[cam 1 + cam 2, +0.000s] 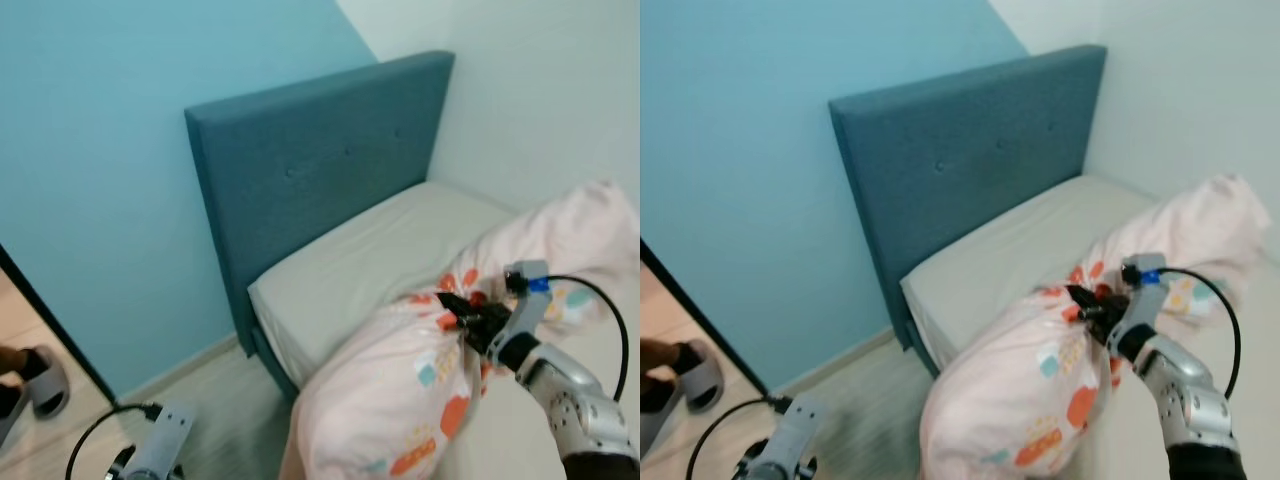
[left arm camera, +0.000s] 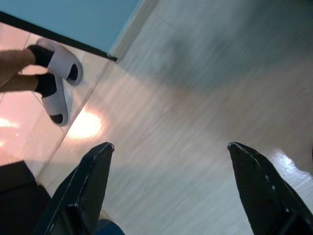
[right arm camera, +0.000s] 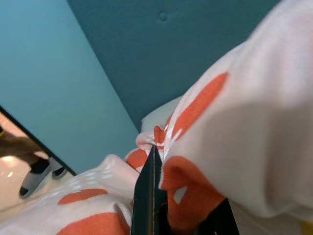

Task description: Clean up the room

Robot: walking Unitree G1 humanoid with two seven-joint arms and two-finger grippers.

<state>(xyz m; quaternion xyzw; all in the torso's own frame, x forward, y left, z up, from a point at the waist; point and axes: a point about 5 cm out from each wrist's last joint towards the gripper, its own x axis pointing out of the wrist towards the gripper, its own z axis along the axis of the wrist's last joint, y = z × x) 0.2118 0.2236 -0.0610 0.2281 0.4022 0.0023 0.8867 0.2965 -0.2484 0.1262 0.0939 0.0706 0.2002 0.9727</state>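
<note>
A pale pink pillow (image 1: 400,390) with orange and teal patches lies bunched across the bed (image 1: 350,270), drooping over the mattress edge toward the floor. My right gripper (image 1: 455,305) is shut on a fold of the pillow (image 3: 195,147) above the mattress; its black fingers (image 3: 149,196) pinch the orange-patterned cloth. My left gripper (image 2: 168,147) hangs well above the floor at my left side, open, with nothing between its fingers (image 2: 90,176). The left arm (image 1: 155,445) sits at the bottom of the eye views.
A dark blue padded headboard (image 1: 320,170) stands against the light blue wall (image 1: 100,150). A white wall is on the right. A person's feet in grey slippers (image 1: 40,380) stand in the doorway at the left, past a black threshold strip (image 2: 58,39). Pale wood floor (image 2: 195,98) lies below.
</note>
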